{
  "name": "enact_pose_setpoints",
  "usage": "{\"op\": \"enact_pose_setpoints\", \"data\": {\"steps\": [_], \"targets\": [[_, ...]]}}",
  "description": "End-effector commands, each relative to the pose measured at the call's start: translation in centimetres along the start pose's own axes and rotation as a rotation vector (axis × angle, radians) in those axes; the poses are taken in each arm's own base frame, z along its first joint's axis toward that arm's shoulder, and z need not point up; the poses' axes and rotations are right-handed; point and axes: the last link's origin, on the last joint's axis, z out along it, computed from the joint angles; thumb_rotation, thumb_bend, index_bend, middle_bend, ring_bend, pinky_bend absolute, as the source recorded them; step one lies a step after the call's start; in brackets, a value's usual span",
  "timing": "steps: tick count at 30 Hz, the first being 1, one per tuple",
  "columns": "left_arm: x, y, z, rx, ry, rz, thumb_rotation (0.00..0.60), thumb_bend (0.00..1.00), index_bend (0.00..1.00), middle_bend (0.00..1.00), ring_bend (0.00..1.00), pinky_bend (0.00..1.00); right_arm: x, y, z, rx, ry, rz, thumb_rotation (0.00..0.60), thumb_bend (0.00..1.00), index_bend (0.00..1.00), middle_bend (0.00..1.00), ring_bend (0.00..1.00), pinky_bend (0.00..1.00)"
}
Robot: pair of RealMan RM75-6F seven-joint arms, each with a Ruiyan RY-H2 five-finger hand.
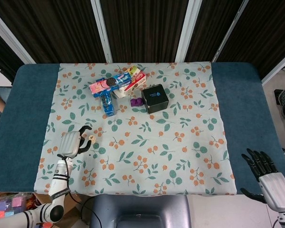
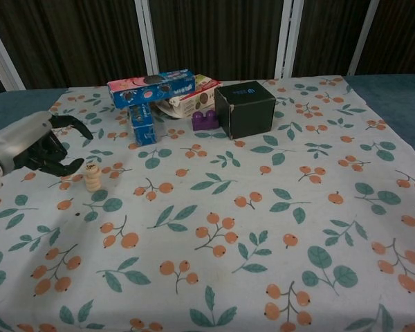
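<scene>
Chest view shows the left hand (image 2: pixel 38 145) low at the left edge of the flowered tablecloth (image 2: pixel 249 228), its dark fingers (image 2: pixel 72 124) spread and curved with nothing between them. Just beside the fingertips, clear of them, a small tan wooden peg (image 2: pixel 91 177) stands upright on the cloth. Further back lies a cluster of packages: a blue cookie box (image 2: pixel 151 86) resting across a smaller blue box (image 2: pixel 141 124), a white and red carton (image 2: pixel 190 102) behind them, a purple block (image 2: pixel 206 120), and a closed black box (image 2: pixel 245 108) touching the block's side; what is inside the boxes cannot be seen. From the head view, the right hand (image 1: pixel 268 178) hangs off the near right corner of the blue table (image 1: pixel 247 95), fingers apart and holding nothing, well apart from everything on the cloth.
</scene>
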Motion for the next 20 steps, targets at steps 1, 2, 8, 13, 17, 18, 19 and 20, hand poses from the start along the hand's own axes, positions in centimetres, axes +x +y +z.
{"op": "enact_pose_setpoints", "data": {"steps": [1, 2, 8, 13, 17, 18, 19, 20], "targets": [[2.8, -1.4, -7.0, -0.187, -0.033, -0.110, 0.600, 0.42, 0.16, 0.40, 0.34, 0.47, -0.1, 0.0, -0.1, -0.004, -0.006, -0.004, 0.600, 0.14, 0.00, 0.00, 0.00, 0.00], [3.5, -2.2, -9.1, -0.228, -0.058, -0.118, 0.600, 0.42, 0.13, 0.25, 0.17, 0.25, -0.1, 0.0, -0.1, -0.005, -0.010, -0.008, 0.600, 0.14, 0.00, 0.00, 0.00, 0.00], [5.0, -5.9, -16.6, -0.309, -0.064, -0.023, 0.600, 0.41, 0.03, 0.01, 0.00, 0.00, -0.7, -0.5, -0.1, 0.002, -0.037, -0.026, 0.600, 0.14, 0.00, 0.00, 0.00, 0.00], [4.9, -6.5, -18.2, -0.356, -0.107, 0.009, 0.600, 0.40, 0.00, 0.00, 0.00, 0.00, -0.9, -0.8, 0.0, 0.007, -0.046, -0.030, 0.600, 0.14, 0.00, 0.00, 0.00, 0.00], [5.0, -6.6, -18.0, -0.356, -0.106, 0.009, 0.600, 0.40, 0.00, 0.00, 0.00, 0.00, -0.9, -0.8, 0.0, 0.011, -0.042, -0.026, 0.600, 0.14, 0.00, 0.00, 0.00, 0.00], [5.1, -6.6, -17.9, -0.352, -0.103, 0.014, 0.600, 0.40, 0.00, 0.00, 0.00, 0.00, -0.9, -0.9, 0.0, 0.013, -0.041, -0.026, 0.600, 0.14, 0.00, 0.00, 0.00, 0.00], [5.1, -6.7, -17.7, -0.344, -0.097, 0.025, 0.600, 0.41, 0.00, 0.00, 0.00, 0.00, -0.9, -0.8, 0.0, 0.013, -0.041, -0.028, 0.600, 0.14, 0.00, 0.00, 0.00, 0.00], [5.1, -6.8, -17.5, -0.338, -0.095, 0.032, 0.600, 0.41, 0.00, 0.00, 0.00, 0.00, -0.8, -0.8, 0.0, 0.013, -0.040, -0.029, 0.600, 0.14, 0.00, 0.00, 0.00, 0.00]]}}
